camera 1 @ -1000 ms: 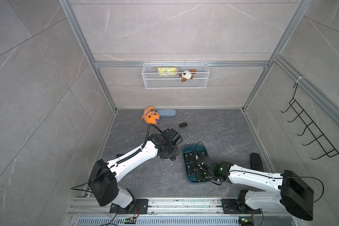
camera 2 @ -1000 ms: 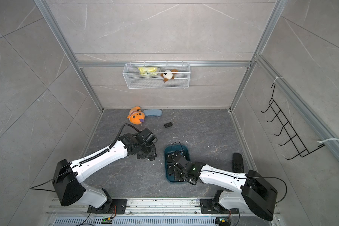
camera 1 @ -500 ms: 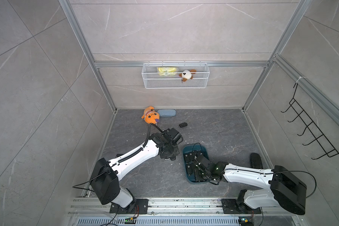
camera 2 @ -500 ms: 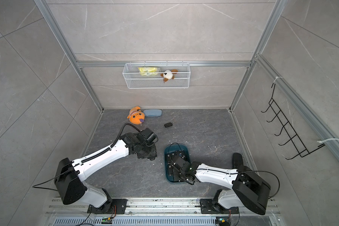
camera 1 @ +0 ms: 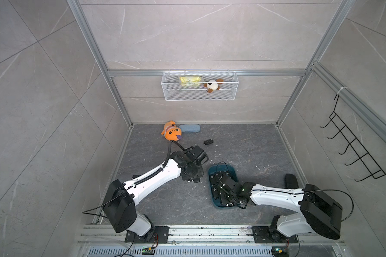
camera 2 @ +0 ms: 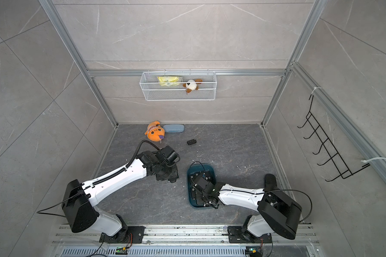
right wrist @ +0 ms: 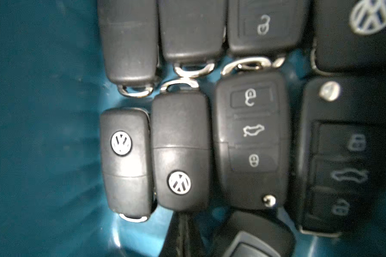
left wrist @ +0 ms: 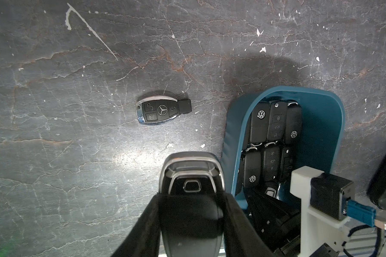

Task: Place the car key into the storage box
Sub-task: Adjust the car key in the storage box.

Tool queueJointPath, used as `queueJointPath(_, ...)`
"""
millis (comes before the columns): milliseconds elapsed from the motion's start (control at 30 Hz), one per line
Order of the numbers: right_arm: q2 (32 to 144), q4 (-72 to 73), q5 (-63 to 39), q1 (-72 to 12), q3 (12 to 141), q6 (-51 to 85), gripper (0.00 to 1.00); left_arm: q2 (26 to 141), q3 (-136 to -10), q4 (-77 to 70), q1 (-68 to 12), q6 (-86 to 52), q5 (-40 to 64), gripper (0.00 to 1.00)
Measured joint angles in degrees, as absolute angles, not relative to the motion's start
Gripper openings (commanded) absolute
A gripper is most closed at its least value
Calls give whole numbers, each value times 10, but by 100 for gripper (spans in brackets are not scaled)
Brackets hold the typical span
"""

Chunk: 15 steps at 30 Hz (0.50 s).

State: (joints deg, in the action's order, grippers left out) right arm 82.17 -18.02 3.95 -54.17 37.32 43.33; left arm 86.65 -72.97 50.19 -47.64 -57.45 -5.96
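Observation:
My left gripper (left wrist: 192,200) is shut on a black car key (left wrist: 191,169) with chrome trim, held well above the floor beside the left wall of the storage box (left wrist: 321,124). In both top views this gripper (camera 1: 194,179) (camera 2: 171,179) hangs left of the dark teal box (camera 1: 232,173) (camera 2: 211,171). Several black key fobs (right wrist: 181,151) lie in rows inside the box (right wrist: 42,111). My right gripper (right wrist: 183,235) is shut with nothing between its fingers, low over those fobs (camera 1: 223,189). A second car key with a star badge (left wrist: 163,110) lies on the floor.
A small black key fob (camera 1: 209,142) lies on the floor toward the back. An orange plush (camera 1: 171,133) and a pale blue case (camera 1: 189,128) sit by the back wall, under a white wire basket (camera 1: 200,95). A black object (camera 1: 290,180) stands by the right wall.
My right arm has shifted a little to the left over the storage box, its gripper still shut. The left arm with the car key has barely moved.

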Motion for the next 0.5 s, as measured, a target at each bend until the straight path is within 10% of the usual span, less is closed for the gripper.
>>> queueJointPath(500, 839, -177, 57, -542, 389, 426, 0, 867, -739, 511, -476, -573, -59, 35)
